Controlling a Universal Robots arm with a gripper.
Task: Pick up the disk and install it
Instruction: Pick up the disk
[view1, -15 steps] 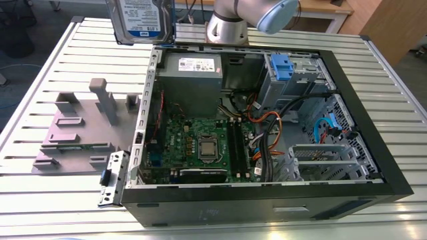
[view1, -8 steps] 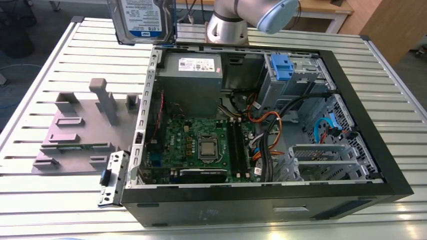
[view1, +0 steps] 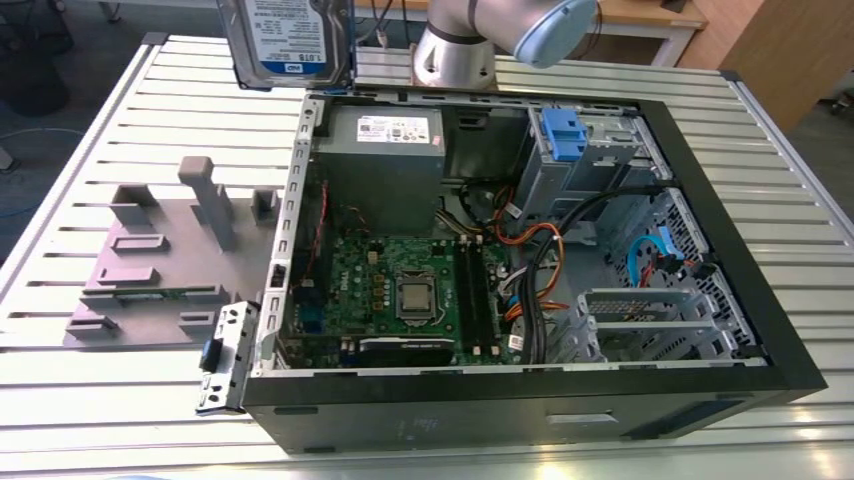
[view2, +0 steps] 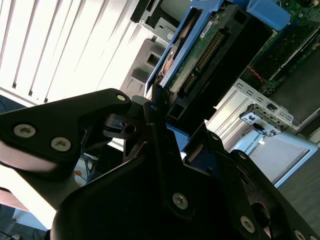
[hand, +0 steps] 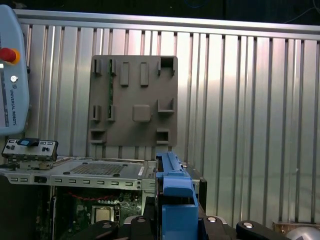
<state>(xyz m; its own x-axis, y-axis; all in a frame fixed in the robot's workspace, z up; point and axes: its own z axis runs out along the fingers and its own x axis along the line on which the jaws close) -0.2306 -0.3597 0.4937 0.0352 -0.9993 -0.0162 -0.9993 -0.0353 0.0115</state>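
**A:** Where is the disk (view1: 286, 38)?

**B:** Off the table, held upright above the far corner of the open computer case (view1: 534, 410), toward the exterior view's left. It is a flat silver metal slab with a white-and-blue label facing us and a blue plastic frame on its edges.

**A:** Gripper (view2: 167, 112)?

**B:** In the second wrist view, matte black fingers (view2: 157, 135) are clamped on one end of the disk.

**A:** Surroundings?

**B:** Ribbed aluminium table (view1: 127, 115). A grey moulded fixture plate (view1: 134, 280) lies just beside the case. A green motherboard (view1: 400, 290) sits inside it.
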